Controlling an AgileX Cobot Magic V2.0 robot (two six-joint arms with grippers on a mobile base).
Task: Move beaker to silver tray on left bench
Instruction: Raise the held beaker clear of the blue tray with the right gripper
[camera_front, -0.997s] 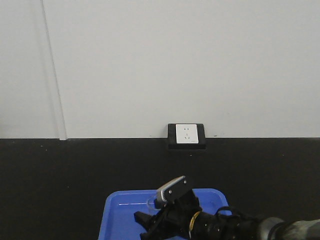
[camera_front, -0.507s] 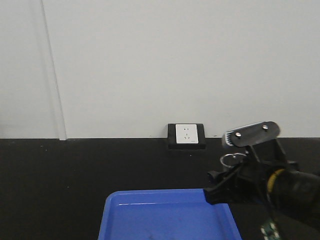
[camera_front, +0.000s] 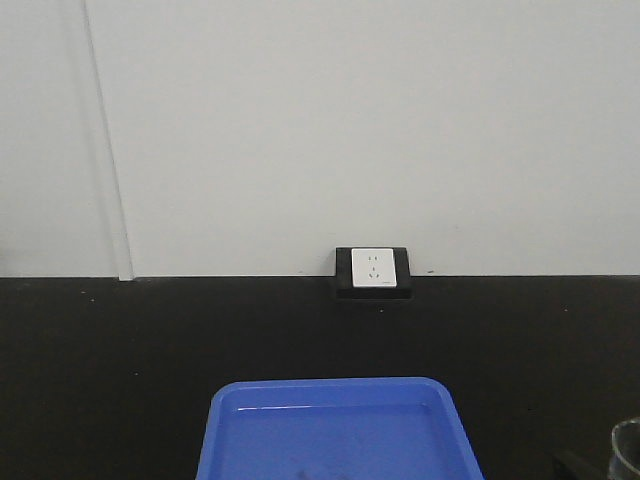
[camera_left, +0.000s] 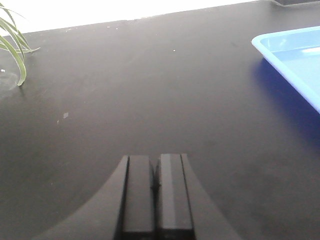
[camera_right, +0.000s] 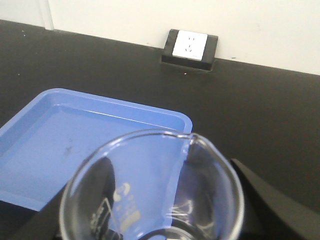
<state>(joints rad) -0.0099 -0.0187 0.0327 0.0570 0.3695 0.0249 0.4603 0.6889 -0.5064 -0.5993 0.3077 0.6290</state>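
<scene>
No text can be read: the beaker (camera_right: 150, 195) carries white printed marks low on its left wall, too blurred to make out, and the wall socket (camera_right: 190, 44) beyond it bears no lettering.

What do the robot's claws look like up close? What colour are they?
Both are black. The left claw has two flat, straight-edged fingers rising from a base that flares out like a bell. On the right claw, one wedge-shaped finger shows beside the beaker. No cables or markings show.
</scene>
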